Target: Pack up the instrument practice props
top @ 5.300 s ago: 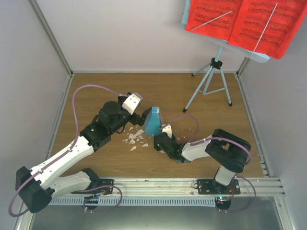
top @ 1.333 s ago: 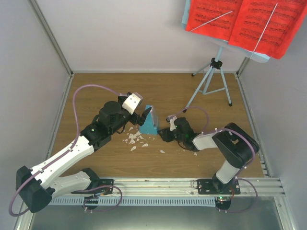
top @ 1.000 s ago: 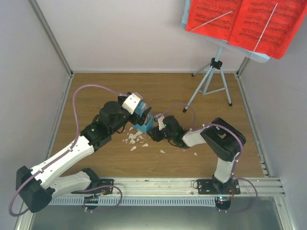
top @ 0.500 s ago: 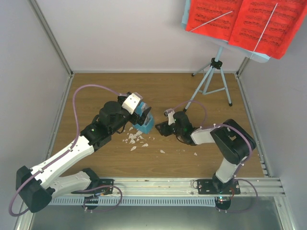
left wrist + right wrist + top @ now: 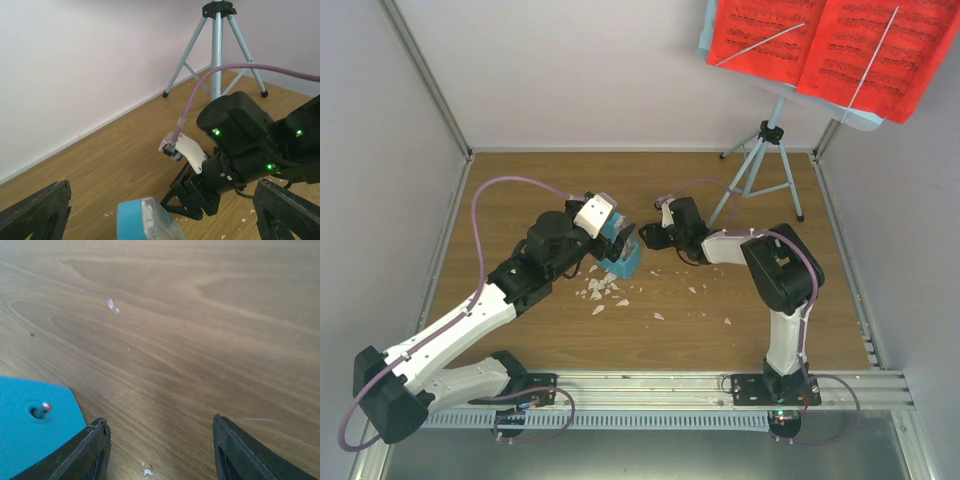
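Wood tabletop [image 5: 520,190] from above: your right gripper [image 5: 648,237] has swung off the small blue box [image 5: 625,258] toward the music stand [image 5: 760,170], its red sheet-music pages [image 5: 820,45] still up, leaving the box at the left gripper [image 5: 618,240] beside white scraps [image 5: 603,290]. Your left wrist view shows those fingers [image 5: 35,212] spread wide, the box's top between them but untouched. Your right wrist view shows its fingers [image 5: 85,450] apart over bare wood, box at lower left, so nobody holds it and the right arm likely must go back to it next.
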Available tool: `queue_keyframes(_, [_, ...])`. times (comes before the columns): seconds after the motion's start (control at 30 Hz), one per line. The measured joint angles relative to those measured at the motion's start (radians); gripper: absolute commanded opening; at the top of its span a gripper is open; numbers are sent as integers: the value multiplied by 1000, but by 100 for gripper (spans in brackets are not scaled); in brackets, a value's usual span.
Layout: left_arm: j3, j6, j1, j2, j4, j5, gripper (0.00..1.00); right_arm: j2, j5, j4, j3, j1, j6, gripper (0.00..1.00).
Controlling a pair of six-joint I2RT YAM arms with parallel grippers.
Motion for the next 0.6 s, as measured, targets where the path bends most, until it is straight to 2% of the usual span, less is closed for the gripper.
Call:
queue_keyframes(0.13, [0, 0, 0, 0, 0, 0, 99, 43, -28, -55, 16, 6, -26, 56])
queue_keyframes(0.33, [0, 0, 0, 0, 0, 0, 99, 35, -76, -48, -4, 36, -88, 56])
queue_keyframes(0.6, [0, 0, 0, 0, 0, 1, 99, 3, -75, -48, -45, 143, -103, 56])
